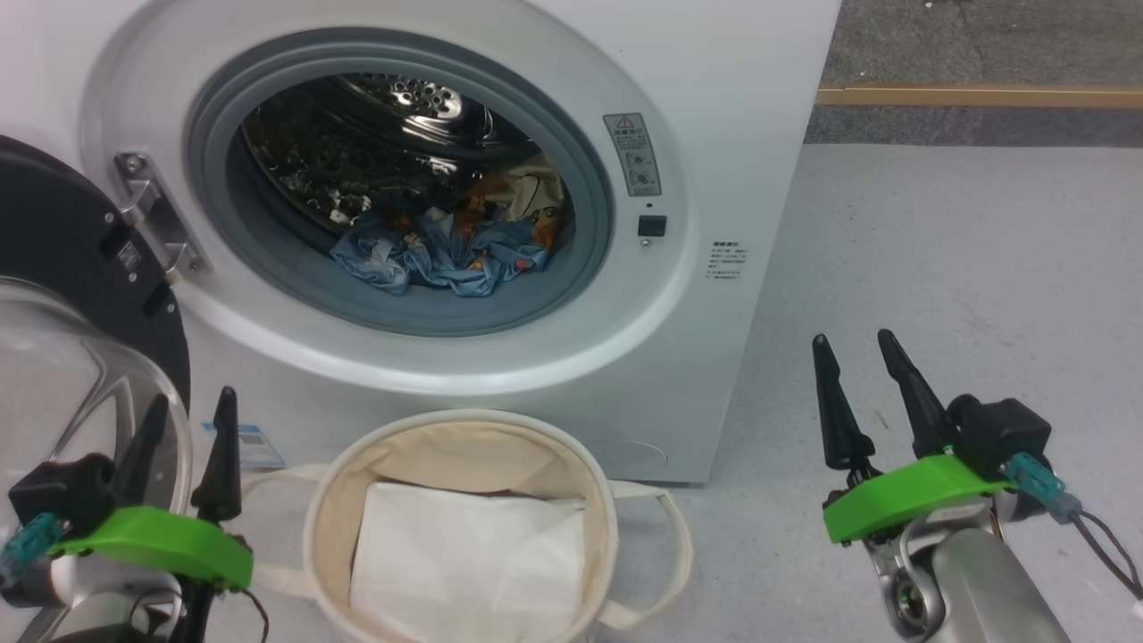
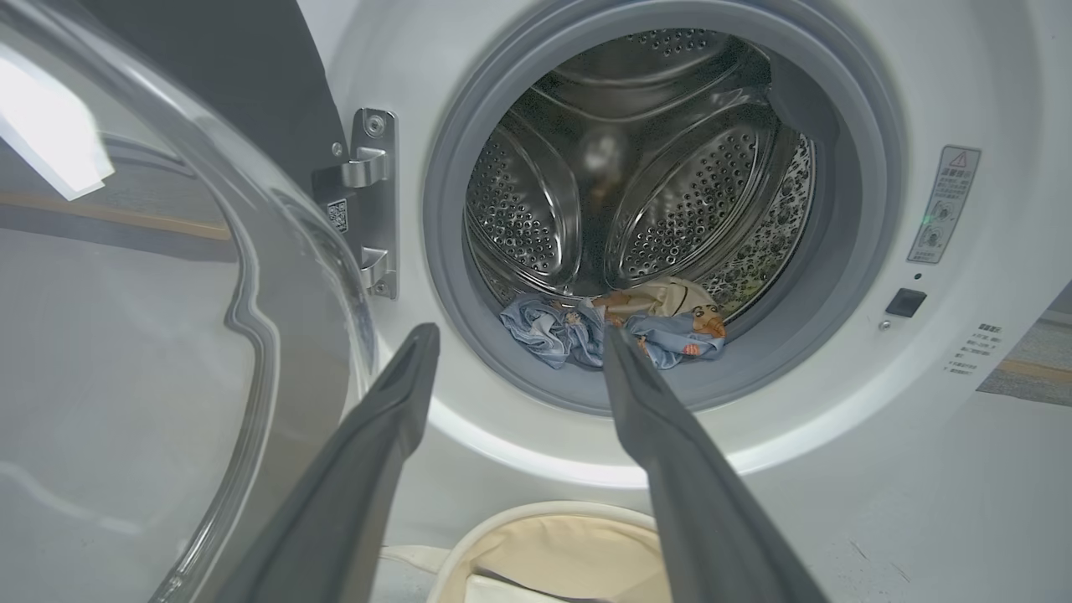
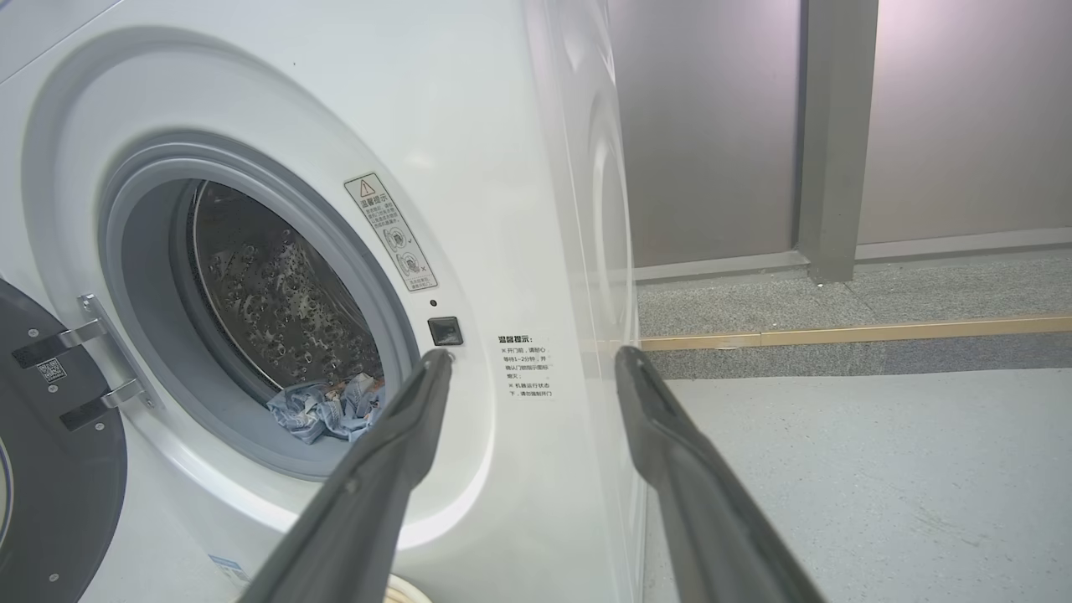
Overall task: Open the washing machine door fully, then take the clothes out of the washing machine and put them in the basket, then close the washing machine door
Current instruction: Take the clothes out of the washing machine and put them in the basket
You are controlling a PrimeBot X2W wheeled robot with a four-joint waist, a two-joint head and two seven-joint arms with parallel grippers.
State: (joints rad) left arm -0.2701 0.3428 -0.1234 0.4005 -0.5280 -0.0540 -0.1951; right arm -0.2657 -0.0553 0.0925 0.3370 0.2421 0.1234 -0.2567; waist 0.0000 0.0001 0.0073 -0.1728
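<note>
Half the washing machine door (image 1: 54, 223) off-frame.

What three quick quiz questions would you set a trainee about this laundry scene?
1. True or false: the round black-rimmed glass door of the white front-loading washing machine stands open.
2. Fill in: the round cream canvas basket holds a flat white folded ____.
3. The blue and cream printed clothes lie: A in the perforated steel drum; B in the basket; C draped over the door.
Key: 1 true; 2 sheet; 3 A.

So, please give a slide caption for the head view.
Washing machine door open, clothes in the drum, basket waiting below.
</note>
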